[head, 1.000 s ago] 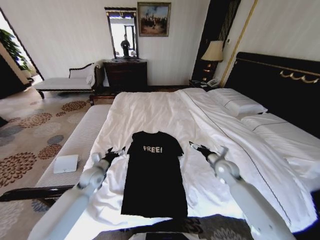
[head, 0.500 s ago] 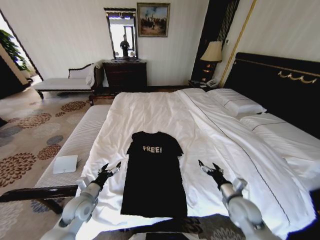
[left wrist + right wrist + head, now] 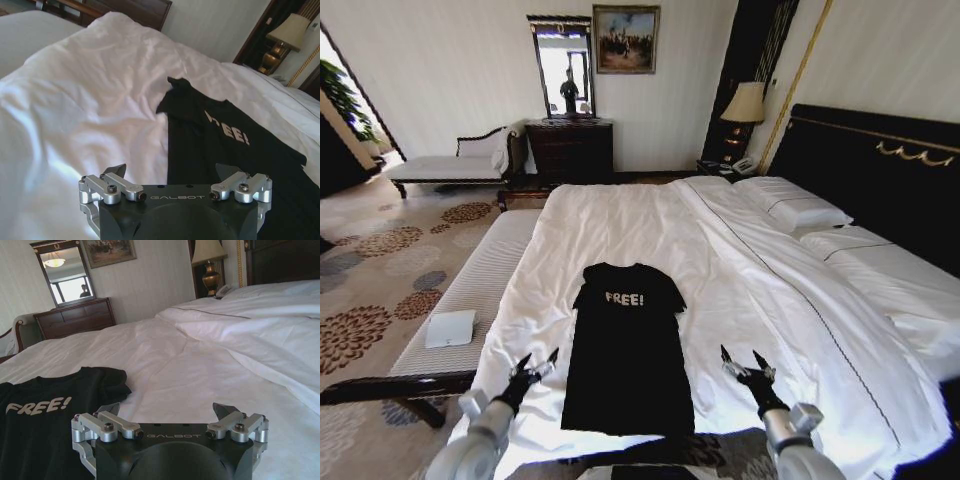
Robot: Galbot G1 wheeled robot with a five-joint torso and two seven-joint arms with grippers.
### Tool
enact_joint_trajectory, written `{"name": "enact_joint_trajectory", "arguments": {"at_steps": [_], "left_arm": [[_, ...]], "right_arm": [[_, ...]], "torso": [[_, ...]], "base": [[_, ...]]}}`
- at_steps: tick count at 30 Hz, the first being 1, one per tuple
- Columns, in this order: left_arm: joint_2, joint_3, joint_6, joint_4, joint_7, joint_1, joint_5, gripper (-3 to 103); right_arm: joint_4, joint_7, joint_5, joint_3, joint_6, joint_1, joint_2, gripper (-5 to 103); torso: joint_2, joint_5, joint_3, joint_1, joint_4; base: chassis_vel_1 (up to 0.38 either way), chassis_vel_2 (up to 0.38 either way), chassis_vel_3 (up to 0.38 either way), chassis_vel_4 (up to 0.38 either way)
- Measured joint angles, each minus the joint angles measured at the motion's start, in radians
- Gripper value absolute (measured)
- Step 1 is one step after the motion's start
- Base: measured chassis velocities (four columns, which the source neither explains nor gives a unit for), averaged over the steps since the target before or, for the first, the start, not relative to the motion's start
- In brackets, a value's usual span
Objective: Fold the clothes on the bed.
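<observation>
The clothes, a black T-shirt (image 3: 625,350) with white "FREE!" lettering, lie spread flat, collar away from me, on the white sheet of the bed (image 3: 620,225). My left gripper (image 3: 540,357) is open beside the shirt's left side near the hem, holding nothing. My right gripper (image 3: 740,355) is open over bare sheet to the shirt's right. In the left wrist view the open left gripper (image 3: 172,170) hovers at the T-shirt (image 3: 235,145) edge. In the right wrist view the open right gripper (image 3: 166,409) sits beside the T-shirt (image 3: 45,420), above the sheet of the bed (image 3: 200,355).
A white-cushioned bench (image 3: 480,275) runs along the bed's left side with a white box (image 3: 452,327) on it. Pillows (image 3: 795,210) and a folded duvet lie at the right by the dark headboard (image 3: 880,170). A dresser (image 3: 570,148) and lamp (image 3: 747,105) stand beyond.
Both arms have drawn back toward me, from beside the shirt's sleeves to beside its lower half. The grippers stay open and the shirt has not moved.
</observation>
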Motion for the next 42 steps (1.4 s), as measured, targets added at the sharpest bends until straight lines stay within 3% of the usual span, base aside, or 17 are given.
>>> {"name": "enact_joint_trajectory", "arguments": {"at_steps": [8,21,42], "left_arm": [[-0.009,0.036,-0.052,0.0,0.03,0.126,0.034,99],[-0.009,0.115,-0.115,0.053,0.046,0.186,0.075,97],[-0.005,0.2,-0.085,0.142,0.038,0.109,0.069,94]], "right_arm": [[-0.034,0.007,0.0,-0.022,0.011,0.001,0.042,100],[-0.069,0.01,-0.009,-0.053,0.018,-0.012,0.08,100],[-0.095,0.01,-0.012,-0.065,0.032,-0.01,0.108,100]], "torso": [[0.0,0.0001,0.0,0.0,0.0],[0.0,0.0,0.0,0.0,0.0],[0.0,0.0,0.0,0.0,-0.0001]], "base": [[0.0,0.0,0.0,0.0],[0.0,0.0,0.0,0.0],[0.0,0.0,0.0,0.0]]}}
